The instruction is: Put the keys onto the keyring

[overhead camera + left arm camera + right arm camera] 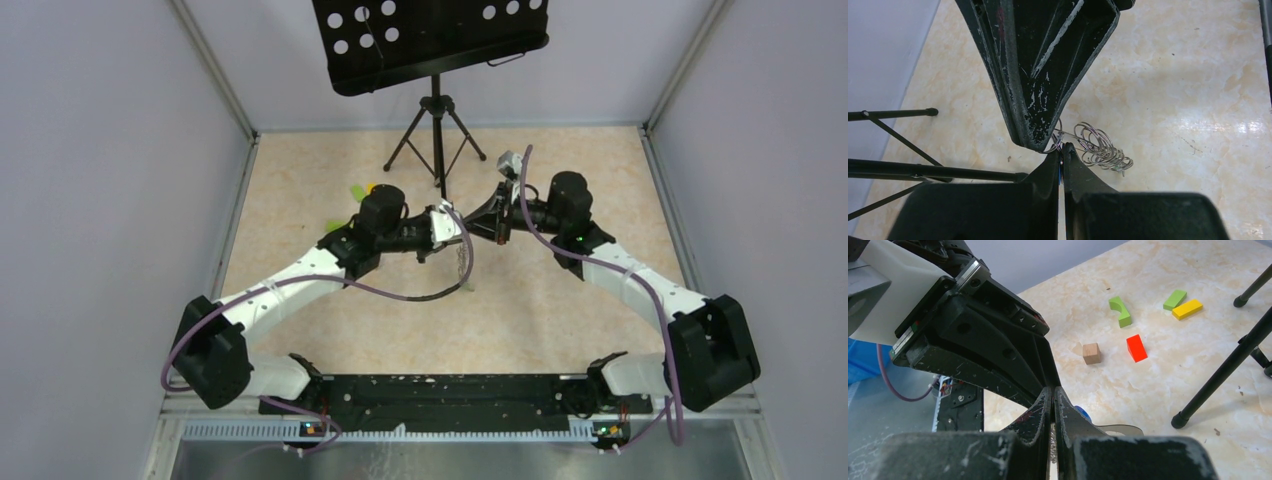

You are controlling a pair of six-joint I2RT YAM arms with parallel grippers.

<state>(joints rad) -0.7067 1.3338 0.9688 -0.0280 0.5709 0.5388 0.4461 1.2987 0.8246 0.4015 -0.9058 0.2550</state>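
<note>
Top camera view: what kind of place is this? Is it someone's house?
Probably not a house, more like a robot test booth. Plain grey walls box in a marbled table, the left arm and right arm are bolted at its near edge, and coloured blocks lie on it.

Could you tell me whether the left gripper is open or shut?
Shut: the left gripper pinches a blue sliver between touching black fingertips.

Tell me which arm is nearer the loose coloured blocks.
Left. The left arm has its wrist right beside the coloured blocks; the right arm reaches in from the opposite side, farther off.
</note>
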